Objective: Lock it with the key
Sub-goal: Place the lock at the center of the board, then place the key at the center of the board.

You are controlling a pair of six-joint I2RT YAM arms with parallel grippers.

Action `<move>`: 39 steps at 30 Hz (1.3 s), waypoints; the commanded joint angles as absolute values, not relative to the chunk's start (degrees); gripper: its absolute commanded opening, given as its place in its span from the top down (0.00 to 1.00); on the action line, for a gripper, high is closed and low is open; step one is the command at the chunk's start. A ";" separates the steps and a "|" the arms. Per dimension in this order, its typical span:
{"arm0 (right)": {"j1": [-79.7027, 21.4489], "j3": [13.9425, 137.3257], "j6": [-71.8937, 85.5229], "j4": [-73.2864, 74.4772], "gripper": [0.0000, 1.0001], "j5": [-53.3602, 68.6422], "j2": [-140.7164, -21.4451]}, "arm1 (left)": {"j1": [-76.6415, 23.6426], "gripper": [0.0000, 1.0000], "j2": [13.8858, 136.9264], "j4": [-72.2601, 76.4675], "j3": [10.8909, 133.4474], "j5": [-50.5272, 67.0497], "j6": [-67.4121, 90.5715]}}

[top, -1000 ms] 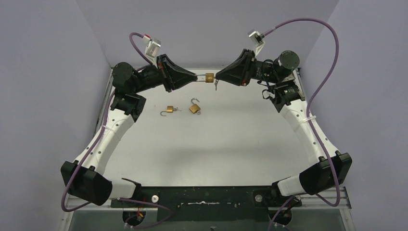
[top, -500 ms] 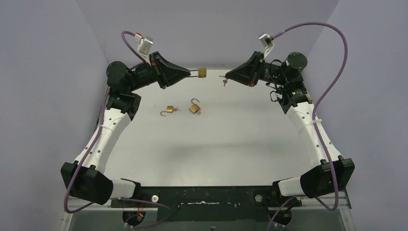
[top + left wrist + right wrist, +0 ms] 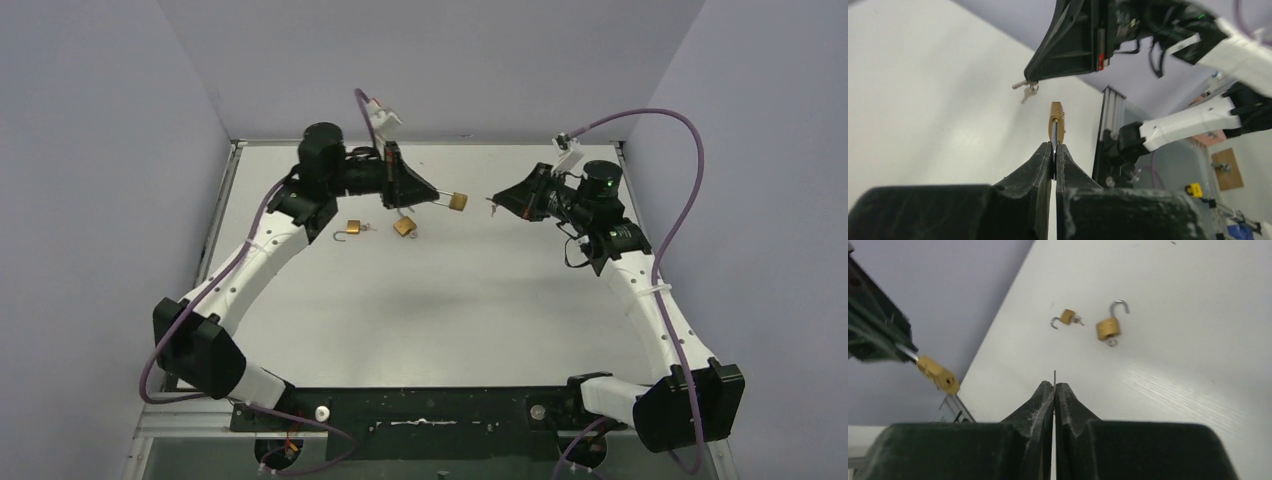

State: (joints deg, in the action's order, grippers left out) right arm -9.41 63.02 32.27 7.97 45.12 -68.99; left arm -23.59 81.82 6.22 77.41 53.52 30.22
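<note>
My left gripper point(image 3: 437, 196) is shut on the shackle of a brass padlock point(image 3: 457, 201) and holds it in the air over the far middle of the table. In the left wrist view the padlock point(image 3: 1056, 121) sticks out past my gripper point(image 3: 1054, 146). My right gripper point(image 3: 497, 201) is shut on a small key point(image 3: 490, 207), a short gap to the right of the padlock. In the right wrist view only a thin sliver of the key point(image 3: 1054, 375) shows above my gripper point(image 3: 1054, 385). The left wrist view shows the key ring point(image 3: 1026, 89) hanging from the right gripper.
Two more brass padlocks lie on the white table with open shackles: a small one point(image 3: 351, 228) and a larger one point(image 3: 404, 224), both just below the left gripper. They also show in the right wrist view, the small one point(image 3: 1066, 317) and the larger one point(image 3: 1109, 327).
Both arms have swung down and forward from the back wall. The padlock and the key, joined a second ago, are apart, with a short gap between them.
</note>
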 commanded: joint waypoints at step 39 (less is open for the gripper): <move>-19.09 56.50 40.38 -11.98 1.00 7.81 -100.45 | -44.03 1.00 130.10 -51.02 123.73 -12.34 30.81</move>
